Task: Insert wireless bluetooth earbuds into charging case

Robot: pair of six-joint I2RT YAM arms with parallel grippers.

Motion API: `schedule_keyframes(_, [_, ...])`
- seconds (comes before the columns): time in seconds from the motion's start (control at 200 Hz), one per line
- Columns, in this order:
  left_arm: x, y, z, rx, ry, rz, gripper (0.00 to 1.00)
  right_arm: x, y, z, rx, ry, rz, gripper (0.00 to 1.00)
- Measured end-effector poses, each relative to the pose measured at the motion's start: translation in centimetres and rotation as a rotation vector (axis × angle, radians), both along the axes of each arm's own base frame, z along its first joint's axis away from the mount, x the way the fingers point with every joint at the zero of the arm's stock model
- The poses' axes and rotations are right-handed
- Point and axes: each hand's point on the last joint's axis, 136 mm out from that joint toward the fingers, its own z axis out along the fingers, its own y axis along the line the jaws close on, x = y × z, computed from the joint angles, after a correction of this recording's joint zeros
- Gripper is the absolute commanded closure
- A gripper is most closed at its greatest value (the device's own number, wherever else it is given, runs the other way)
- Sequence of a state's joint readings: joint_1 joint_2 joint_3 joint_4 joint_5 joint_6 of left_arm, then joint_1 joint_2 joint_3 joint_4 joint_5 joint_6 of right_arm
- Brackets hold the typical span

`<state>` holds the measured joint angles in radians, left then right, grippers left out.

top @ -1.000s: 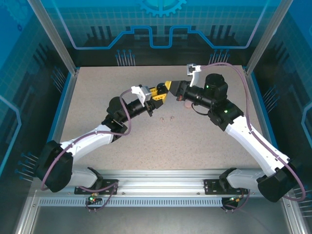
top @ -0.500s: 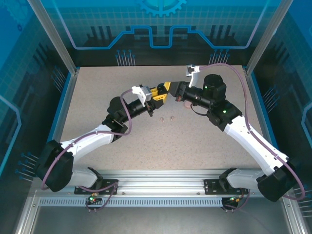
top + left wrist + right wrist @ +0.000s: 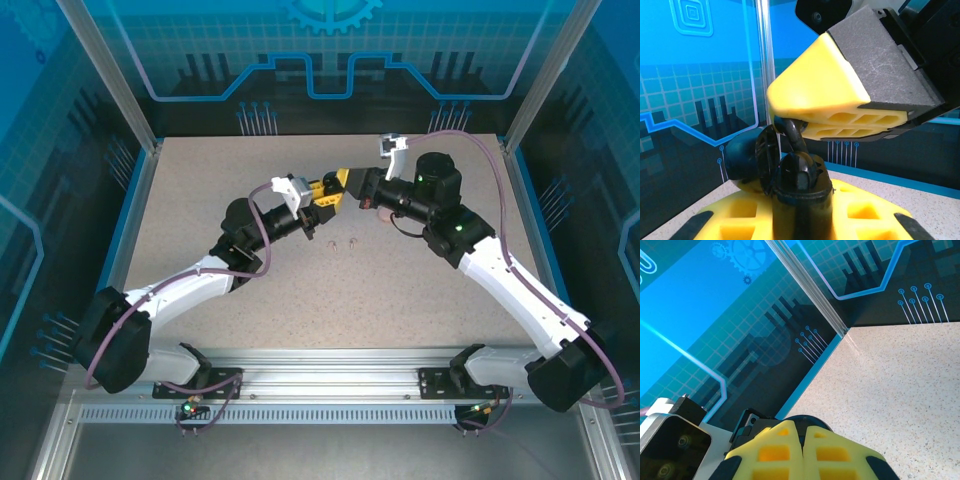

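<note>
Clamps open black case (image 3: 799,185) in left gripper (image 3: 325,197), raised off table (image 3: 200,200). Pinches black earbud (image 3: 792,134) in right gripper (image 3: 344,181), fingers together on it, bud hanging right at case mouth, touching or nearly. Can't tell whether a second black bud sits inside. Leaves left pink earbud (image 3: 333,243) and right pink earbud (image 3: 352,241) lying on table just below, near each other. Risks: could jam bud on rim if stem comes in tilted, likely with both arms midair and unsupported. Might twist case in grip if pushed hard. May pop bud out on release, dropping it among pink ones.
</note>
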<state>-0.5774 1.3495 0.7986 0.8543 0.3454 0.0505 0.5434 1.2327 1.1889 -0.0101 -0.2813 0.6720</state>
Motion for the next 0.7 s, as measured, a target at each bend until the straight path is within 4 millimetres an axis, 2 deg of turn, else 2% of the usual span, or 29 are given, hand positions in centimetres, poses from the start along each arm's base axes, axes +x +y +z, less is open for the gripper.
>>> schedule_keyframes(0.145, [0.1,0.0,-0.4,0.009,0.014,0.000,1.00,0.0,0.0,-0.4,-0.011,0.000,0.000,0.88])
schedule_keyframes(0.7, [0.0,-0.3,-1.0,0.025,0.038,-0.006,1.00,-0.1,-0.7,-1.4,0.000,0.013,-0.028,0.93])
